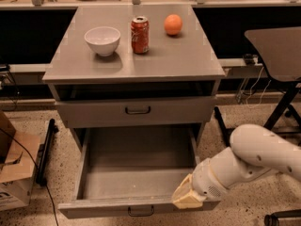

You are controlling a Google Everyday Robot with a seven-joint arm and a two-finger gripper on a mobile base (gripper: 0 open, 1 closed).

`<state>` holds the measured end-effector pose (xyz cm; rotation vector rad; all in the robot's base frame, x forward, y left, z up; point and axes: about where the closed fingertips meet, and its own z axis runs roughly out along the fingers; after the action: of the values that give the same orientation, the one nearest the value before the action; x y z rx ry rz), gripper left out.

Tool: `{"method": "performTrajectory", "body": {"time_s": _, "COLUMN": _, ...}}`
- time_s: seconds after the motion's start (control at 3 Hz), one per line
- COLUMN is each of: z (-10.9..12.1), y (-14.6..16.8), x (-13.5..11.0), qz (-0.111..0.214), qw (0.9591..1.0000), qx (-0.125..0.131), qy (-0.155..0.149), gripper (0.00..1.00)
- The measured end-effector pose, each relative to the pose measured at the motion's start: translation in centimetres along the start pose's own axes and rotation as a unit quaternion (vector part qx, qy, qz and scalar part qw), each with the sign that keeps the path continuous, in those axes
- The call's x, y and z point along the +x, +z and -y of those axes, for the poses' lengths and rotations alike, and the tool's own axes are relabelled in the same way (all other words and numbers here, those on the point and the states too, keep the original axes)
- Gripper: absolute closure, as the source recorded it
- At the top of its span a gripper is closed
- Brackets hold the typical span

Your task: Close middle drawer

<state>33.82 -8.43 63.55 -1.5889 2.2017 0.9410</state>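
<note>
**Tool at the drawer's front rim, push yet to come**

Nearest the camera, the tool (188, 199), pale and blunt at the end of the white arm (254, 159), reaching in from the right. Set at the right end of the front panel's top rim on the middle drawer (103, 207), touching it or just beside it; cannot tell which. Pressed together; cannot tell whether pinching anything. Probably placed there to shove the panel inward rather than to take the small dark loop handle (141, 212), well apart at the panel's centre.

Behind the panel, the long grey tray, pulled far out of the cabinet, its bare floor showing. Task judged barely begun, with the whole travel left to cover. Off-centre contact likely to skew the tray on its runners, so a straight, steady push toward the cabinet called for.

Off to the left on the floor, a cardboard box (11, 173), clear of the drawer's path.

Further back and above, the upper drawer (94, 113) with the taller front, pushed in under the counter (188, 60). On the counter, a white bowl (102, 40), a red can (139, 28) standing upright and an orange (173, 24), all well apart from the work; at risk only from a hard slam.
</note>
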Motion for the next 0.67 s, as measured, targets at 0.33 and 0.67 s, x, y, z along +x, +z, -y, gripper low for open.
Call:
{"method": "performTrajectory", "body": {"time_s": 0.33, "z": 0.3, "y": 4.6, "x": 3.2, "qz": 0.015, "qw": 0.9988, "qx": -0.028, "qy": 0.037, "gripper": 1.0}}
{"method": "performTrajectory", "body": {"time_s": 0.67, "z": 1.3, "y": 10.2, "x": 7.6, "qz": 0.038, "qw": 0.9941, "qx": -0.066, "qy": 0.077, "gripper": 1.0}}
